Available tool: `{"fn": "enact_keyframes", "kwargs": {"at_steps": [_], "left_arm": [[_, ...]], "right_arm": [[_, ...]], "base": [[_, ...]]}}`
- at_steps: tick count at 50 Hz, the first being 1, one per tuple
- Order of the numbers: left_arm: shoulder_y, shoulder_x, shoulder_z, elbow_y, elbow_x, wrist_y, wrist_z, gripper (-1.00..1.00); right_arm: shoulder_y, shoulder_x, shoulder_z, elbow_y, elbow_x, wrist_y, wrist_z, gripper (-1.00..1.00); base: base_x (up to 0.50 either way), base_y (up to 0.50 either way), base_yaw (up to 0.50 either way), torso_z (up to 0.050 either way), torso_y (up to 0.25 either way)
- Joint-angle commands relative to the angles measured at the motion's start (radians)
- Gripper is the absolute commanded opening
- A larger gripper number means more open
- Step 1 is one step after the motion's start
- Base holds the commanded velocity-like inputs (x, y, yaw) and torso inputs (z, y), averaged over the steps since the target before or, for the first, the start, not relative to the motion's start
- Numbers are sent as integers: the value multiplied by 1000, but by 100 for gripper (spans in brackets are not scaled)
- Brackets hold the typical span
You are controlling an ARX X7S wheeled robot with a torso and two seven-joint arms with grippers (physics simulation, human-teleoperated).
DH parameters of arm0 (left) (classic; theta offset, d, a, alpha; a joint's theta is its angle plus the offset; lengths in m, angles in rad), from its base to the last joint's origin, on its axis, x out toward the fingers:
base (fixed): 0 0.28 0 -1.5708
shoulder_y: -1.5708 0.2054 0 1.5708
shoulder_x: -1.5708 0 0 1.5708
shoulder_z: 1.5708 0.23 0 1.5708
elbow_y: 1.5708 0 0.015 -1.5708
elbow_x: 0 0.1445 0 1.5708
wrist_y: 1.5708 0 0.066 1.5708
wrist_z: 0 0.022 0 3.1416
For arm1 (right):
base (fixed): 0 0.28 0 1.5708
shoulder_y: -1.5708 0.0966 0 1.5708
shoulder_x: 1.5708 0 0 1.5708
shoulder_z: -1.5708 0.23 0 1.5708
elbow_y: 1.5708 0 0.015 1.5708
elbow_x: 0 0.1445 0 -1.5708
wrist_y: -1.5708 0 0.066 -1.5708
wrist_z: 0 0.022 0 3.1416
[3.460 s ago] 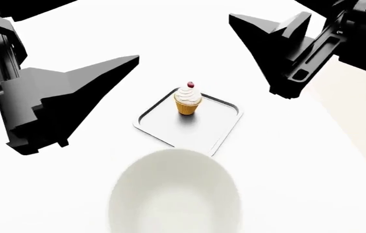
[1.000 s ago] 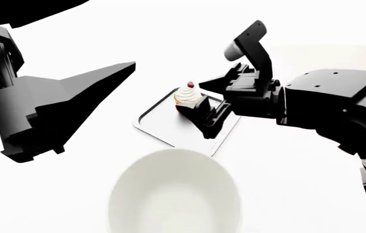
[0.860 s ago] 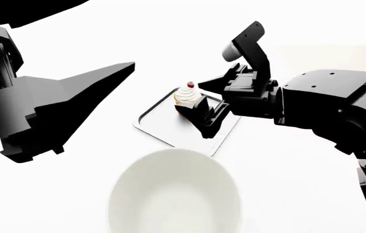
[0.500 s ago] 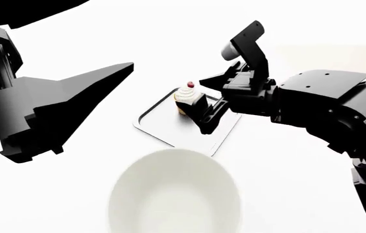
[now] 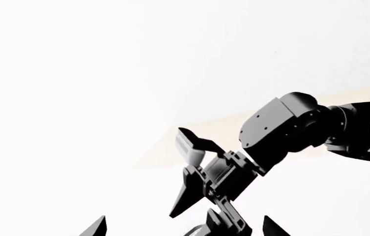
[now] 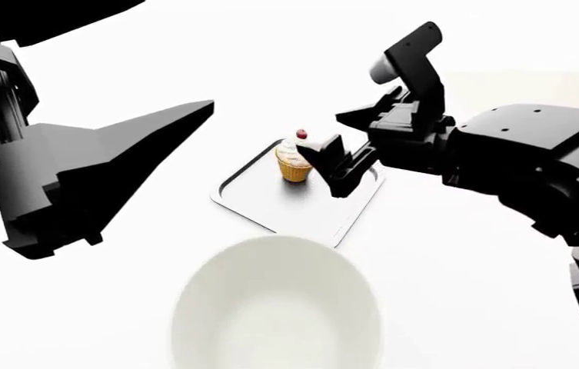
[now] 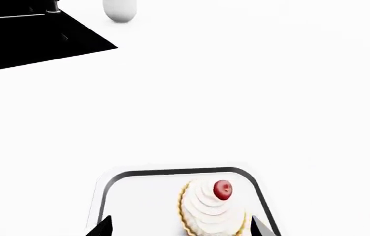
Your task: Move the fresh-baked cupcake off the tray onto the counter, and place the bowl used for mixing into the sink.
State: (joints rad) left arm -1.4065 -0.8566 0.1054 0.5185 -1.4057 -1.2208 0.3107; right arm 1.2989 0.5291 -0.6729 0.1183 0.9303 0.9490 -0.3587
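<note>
left gripper (image 6: 125, 165): we see it parked off to the left, jaws spread wide, holding nothing.
bowl (image 6: 277, 304): sits on the counter (image 6: 114, 307) near the robot, untouched; sink step not started, we judge.
tray (image 6: 268, 211): flat on counter just beyond the bowl.
cupcake (image 6: 294, 157): upright on the tray; not yet moved off.
right gripper (image 6: 343, 146): at the cupcake's right side, fingers apart either side of it in the right wrist view, not closed on it.
sink (image 7: 27, 34): far off, well apart from tray.
progress: neither part done, we think; cupcake grasp pending.
</note>
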Motion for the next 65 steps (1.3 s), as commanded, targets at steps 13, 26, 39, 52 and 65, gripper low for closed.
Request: {"fn": "enact_keyframes", "kwargs": {"at_steps": [13,26,39,52,65], "left_arm": [[4,-11,4,0,-3,14,1,100],[22,-20,2,3,6,28,11,100],[36,-21,9,7,16,41,15,100],[28,-19,16,9,7,41,10,100],[24,-25,17,7,-2,43,6,100]], "right_arm": [[12,-14,-5,70,-46,-36,25,100],[13,-59,-27,175,-103,-102,17,100],[10,-103,-27,250,-114,-138,8,100],[5,-138,-30,300,-120,-171,-5,100],[0,-173,-45,354,-112,-151,-16,100]], "base": [[0,0,0,0,0],[0,0,0,0,0],[0,0,0,0,0],[0,0,0,0,0],[0,0,0,0,0]]}}
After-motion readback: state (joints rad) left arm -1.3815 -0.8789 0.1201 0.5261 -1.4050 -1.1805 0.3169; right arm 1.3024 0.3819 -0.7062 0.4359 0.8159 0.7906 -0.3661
